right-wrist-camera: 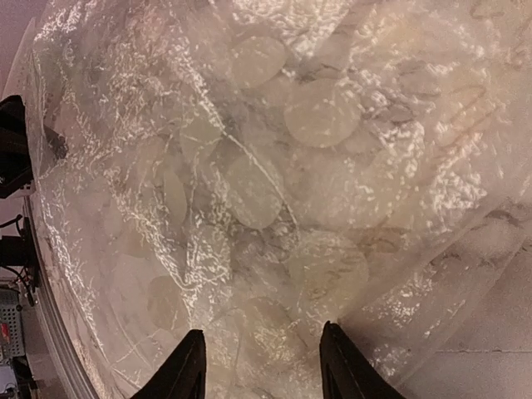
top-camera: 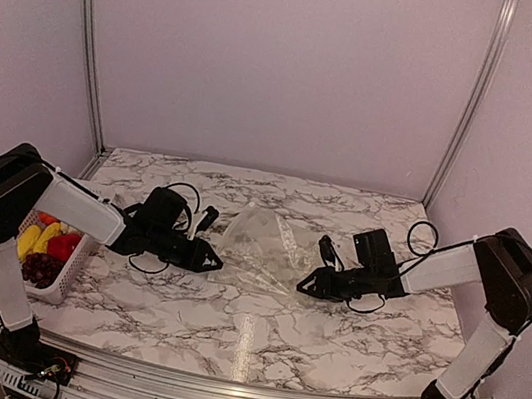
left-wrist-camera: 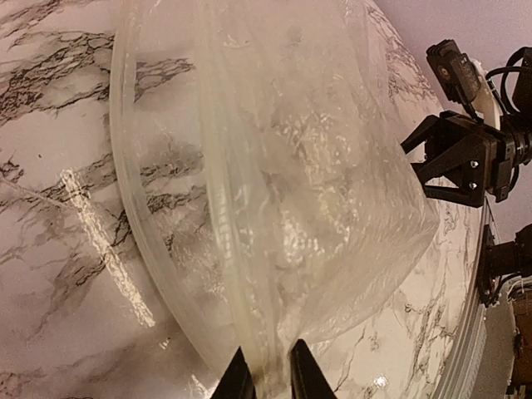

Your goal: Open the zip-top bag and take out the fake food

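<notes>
**A:** Entry one, the bag (top-camera: 259, 244): where is it recorded?

**B:** In the middle of the surface (top-camera: 253, 344), between the two arms, puffed up and crinkled. No food is seen through the plastic. Pale round patches show in the right wrist view, but what they are cannot be told.

**A:** Entry two, the fake food (top-camera: 48, 246)?

**B:** Yellow, red and dark purple pieces are seen in the white basket (top-camera: 54, 293) at the near left, well apart from the bag. Removal is judged done, or nearly so.

**A:** Entry three, the end effectors?

**B:** Left end effector (left-wrist-camera: 272, 378): fingers drawn close, with the bag's zip strip pinched between them. Right end effector (right-wrist-camera: 264, 366): fingers spread, nothing gripped, with the bag's plastic lying just ahead of the tips. Whether they touch it cannot be told.

**A:** The step in hand, and the care advised?

**B:** It is judged to be a last check of the held bag.
- The pinch is best placed on the stiff strip, since thin film would slip or tear.
- If the mouth is to be spread, one wall only should be taken by the right fingers.
- The pull should be made slowly and low, so that the light bag is not dragged.
</notes>
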Controlling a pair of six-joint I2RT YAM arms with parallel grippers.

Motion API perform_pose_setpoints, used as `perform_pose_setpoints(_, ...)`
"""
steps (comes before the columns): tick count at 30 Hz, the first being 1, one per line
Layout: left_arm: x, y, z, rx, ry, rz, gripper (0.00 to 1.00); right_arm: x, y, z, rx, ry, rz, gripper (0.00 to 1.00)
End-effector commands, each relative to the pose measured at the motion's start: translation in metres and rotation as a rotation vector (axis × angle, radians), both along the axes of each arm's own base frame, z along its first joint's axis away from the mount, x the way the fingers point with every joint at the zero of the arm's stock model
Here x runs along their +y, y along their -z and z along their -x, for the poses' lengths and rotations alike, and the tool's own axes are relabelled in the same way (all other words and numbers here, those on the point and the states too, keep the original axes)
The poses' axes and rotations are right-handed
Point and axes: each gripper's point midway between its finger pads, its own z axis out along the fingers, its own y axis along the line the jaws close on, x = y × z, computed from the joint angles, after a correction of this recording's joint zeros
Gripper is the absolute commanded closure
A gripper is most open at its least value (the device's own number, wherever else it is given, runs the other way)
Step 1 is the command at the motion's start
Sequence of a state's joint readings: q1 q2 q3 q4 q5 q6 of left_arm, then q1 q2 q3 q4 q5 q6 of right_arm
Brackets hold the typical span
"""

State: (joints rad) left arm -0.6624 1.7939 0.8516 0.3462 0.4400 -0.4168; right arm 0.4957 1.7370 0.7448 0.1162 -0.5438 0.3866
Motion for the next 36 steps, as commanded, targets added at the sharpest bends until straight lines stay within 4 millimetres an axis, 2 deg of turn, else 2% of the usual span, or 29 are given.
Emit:
perform_pose_setpoints(1,0.017,0.042,0.008,0.108,-0.023,-0.120,0.93,-0.009,0.021,0.001,-0.009,-0.008,0.098,0.54)
perform_pose_setpoints(3,0.022,0.057,0.010,0.142,-0.024,-0.167,1.00,-0.014,0.031,0.004,0.002,-0.006,0.133,0.54)
perform_pose_setpoints(5,0.027,0.066,0.011,0.161,-0.034,-0.197,1.00,-0.018,0.037,0.006,0.007,-0.004,0.157,0.55)
perform_pose_setpoints(7,0.028,0.066,0.011,0.156,-0.036,-0.203,0.98,-0.018,0.034,0.008,0.001,-0.014,0.149,0.54)
perform_pose_setpoints(8,0.029,0.063,0.010,0.147,-0.041,-0.203,0.92,-0.016,0.029,0.008,-0.010,-0.019,0.137,0.53)
perform_pose_setpoints(10,0.030,0.049,0.006,0.113,-0.045,-0.196,0.72,-0.014,0.014,0.007,-0.045,-0.032,0.116,0.49)
perform_pose_setpoints(12,0.032,0.029,0.000,0.070,-0.054,-0.184,0.50,-0.012,-0.007,0.004,-0.092,-0.040,0.096,0.44)
perform_pose_setpoints(14,0.037,-0.001,-0.008,0.017,-0.068,-0.165,0.31,-0.010,-0.034,-0.001,-0.153,-0.042,0.067,0.38)
perform_pose_setpoints(16,0.048,-0.027,-0.017,-0.024,-0.096,-0.151,0.10,-0.014,-0.059,-0.005,-0.201,-0.027,0.046,0.28)
perform_pose_setpoints(17,0.055,-0.040,-0.022,-0.043,-0.115,-0.141,0.03,-0.016,-0.073,-0.008,-0.229,-0.021,0.030,0.18)
perform_pose_setpoints(19,0.073,-0.066,-0.032,-0.066,-0.168,-0.117,0.01,-0.022,-0.102,-0.015,-0.294,0.000,0.003,0.03)
perform_pose_setpoints(20,0.082,-0.077,-0.036,-0.071,-0.191,-0.104,0.01,-0.026,-0.116,-0.018,-0.323,0.011,-0.010,0.02)
perform_pose_setpoints(25,0.131,-0.134,-0.055,-0.134,-0.325,-0.098,0.01,-0.055,-0.185,-0.035,-0.494,0.097,-0.048,0.01)
perform_pose_setpoints(28,0.162,-0.158,-0.062,-0.176,-0.436,-0.126,0.01,-0.069,-0.211,-0.043,-0.573,0.144,-0.038,0.01)
perform_pose_setpoints(30,0.182,-0.172,-0.061,-0.215,-0.505,-0.146,0.01,-0.075,-0.220,-0.044,-0.603,0.162,-0.040,0.01)
perform_pose_setpoints(32,0.201,-0.175,-0.058,-0.231,-0.565,-0.188,0.01,-0.080,-0.222,-0.045,-0.619,0.184,-0.037,0.01)
perform_pose_setpoints(36,0.230,-0.163,-0.045,-0.214,-0.663,-0.244,0.01,-0.082,-0.212,-0.037,-0.621,0.192,-0.068,0.01)
